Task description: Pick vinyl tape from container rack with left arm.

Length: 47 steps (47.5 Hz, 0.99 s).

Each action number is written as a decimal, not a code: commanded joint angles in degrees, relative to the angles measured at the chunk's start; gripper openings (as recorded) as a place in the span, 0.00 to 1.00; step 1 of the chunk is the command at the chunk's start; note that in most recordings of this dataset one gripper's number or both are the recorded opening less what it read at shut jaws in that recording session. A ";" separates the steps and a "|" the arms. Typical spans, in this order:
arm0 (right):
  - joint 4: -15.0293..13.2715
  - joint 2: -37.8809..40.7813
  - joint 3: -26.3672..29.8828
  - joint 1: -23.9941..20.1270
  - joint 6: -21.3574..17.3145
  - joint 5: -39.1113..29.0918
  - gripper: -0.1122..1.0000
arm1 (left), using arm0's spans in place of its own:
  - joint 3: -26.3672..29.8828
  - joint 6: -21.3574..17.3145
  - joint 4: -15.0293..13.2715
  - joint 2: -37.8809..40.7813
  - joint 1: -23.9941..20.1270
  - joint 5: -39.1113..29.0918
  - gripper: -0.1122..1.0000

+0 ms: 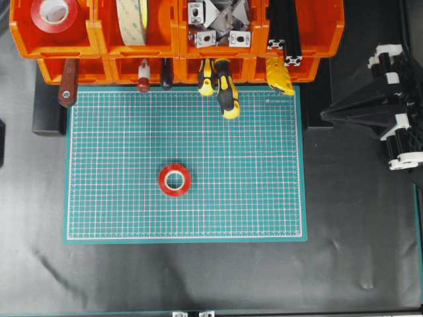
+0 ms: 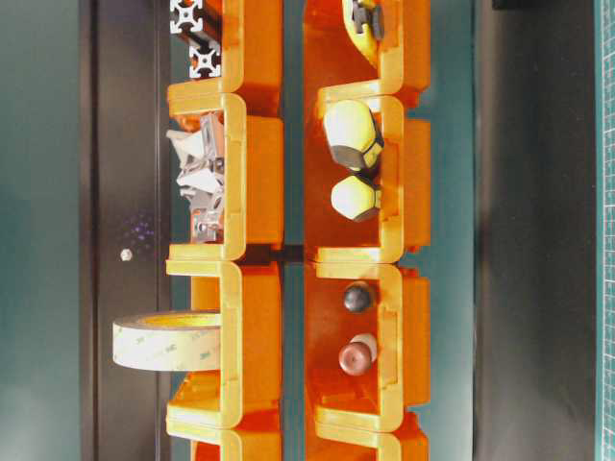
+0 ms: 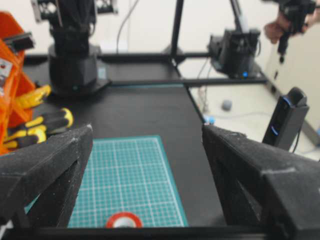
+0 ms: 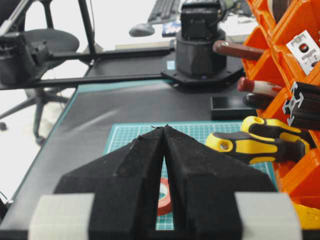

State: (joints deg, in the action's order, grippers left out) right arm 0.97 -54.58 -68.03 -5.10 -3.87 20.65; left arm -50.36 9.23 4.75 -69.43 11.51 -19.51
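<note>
A small red vinyl tape (image 1: 174, 179) with a white core lies flat on the green cutting mat (image 1: 119, 132), left of its middle. Another red roll (image 1: 56, 14) sits in the top-left bin of the orange container rack (image 1: 175, 39). In the left wrist view my left gripper (image 3: 147, 130) is held open and empty off to the side of the mat, its fingers far apart, with the vinyl tape (image 3: 123, 220) low between them; the left arm is outside the overhead view. My right gripper (image 1: 325, 115) is shut and empty at the right, off the mat. The tape (image 4: 165, 200) shows through its finger gap.
The rack (image 2: 250, 192) holds a cream tape roll (image 1: 132, 20), metal brackets (image 1: 218, 26) and black aluminium profiles (image 1: 284, 33). Yellow-black screwdriver handles (image 1: 225, 89), a brown handle (image 1: 67, 89) and a yellow tool (image 1: 280, 76) stick out over the mat's far edge.
</note>
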 commanded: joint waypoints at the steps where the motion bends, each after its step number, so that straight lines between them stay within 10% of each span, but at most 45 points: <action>1: 0.09 0.09 0.79 0.09 -0.09 0.09 0.10 | -1.49 0.70 0.00 -1.67 -1.05 2.72 0.86; 47: -3.16 -1.85 -0.26 -0.44 6.15 6.24 0.10 | -6.42 1.67 -0.09 2.29 -2.99 12.57 0.86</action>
State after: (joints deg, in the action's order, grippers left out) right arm -2.29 -56.69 -68.73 -5.63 2.55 27.25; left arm -57.48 10.90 4.66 -67.94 8.61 -7.12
